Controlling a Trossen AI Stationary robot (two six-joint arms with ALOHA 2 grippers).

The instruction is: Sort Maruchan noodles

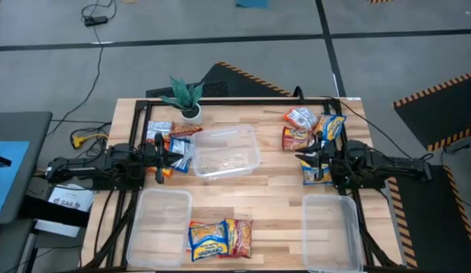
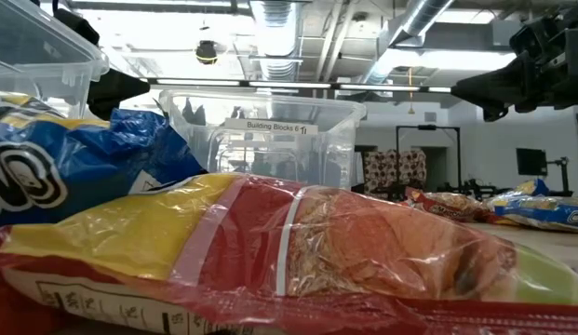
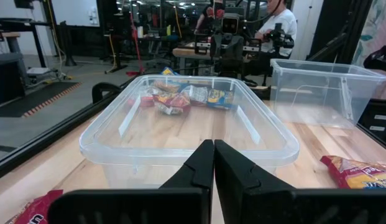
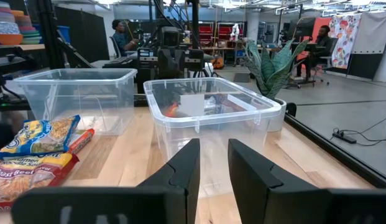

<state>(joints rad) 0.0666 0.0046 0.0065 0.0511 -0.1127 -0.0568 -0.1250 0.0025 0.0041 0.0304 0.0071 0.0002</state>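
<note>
Crinkly noodle packets [image 1: 311, 130] lie just beyond my right gripper [image 1: 305, 157], whose fingers stand apart, empty. My left gripper [image 1: 177, 157], pressed together, waits beside the middle tub [image 1: 250, 144]. I should pinch one packet only.

Left gripper [image 3: 214, 163] with fingers pressed together; right gripper [image 4: 212, 163] parted, empty; both arms level, facing inward

Red-and-yellow noodle packet [image 2: 298, 251] fills the foreground before a clear tub [image 2: 261, 140].
</note>
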